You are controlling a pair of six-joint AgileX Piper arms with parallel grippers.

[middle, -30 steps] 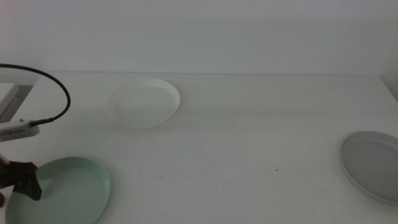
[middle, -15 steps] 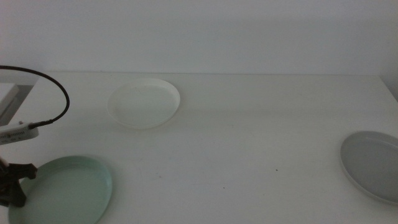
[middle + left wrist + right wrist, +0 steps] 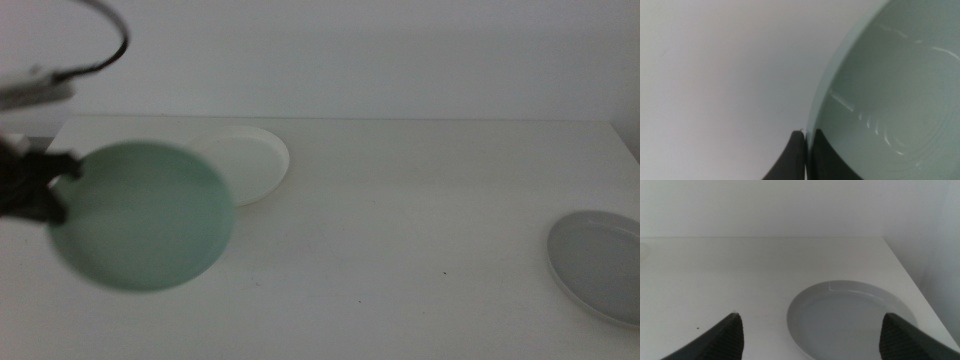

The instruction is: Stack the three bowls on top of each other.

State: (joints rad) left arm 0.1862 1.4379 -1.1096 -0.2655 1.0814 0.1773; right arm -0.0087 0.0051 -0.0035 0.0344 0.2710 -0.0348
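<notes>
The pale mint green bowl [image 3: 140, 215] hangs in the air at the left of the middle view, lifted off the table. My left gripper [image 3: 55, 190] is shut on its left rim; in the left wrist view the two dark jaws pinch the green bowl's rim [image 3: 812, 120]. Behind it the white bowl [image 3: 250, 160] rests on the table, partly hidden by the green one. The grey bowl [image 3: 598, 262] lies at the table's right edge. In the right wrist view my right gripper [image 3: 810, 330] stands open just short of the grey bowl [image 3: 852, 315].
The white table [image 3: 420, 210] stretches wide between the bowls. A black cable [image 3: 105, 45] arcs above my left arm. The table's right edge [image 3: 910, 280] runs close beside the grey bowl.
My left gripper has lifted the green bowl off the table's front left corner and carried it up and back toward the white bowl. The grey bowl and white bowl have not moved.
</notes>
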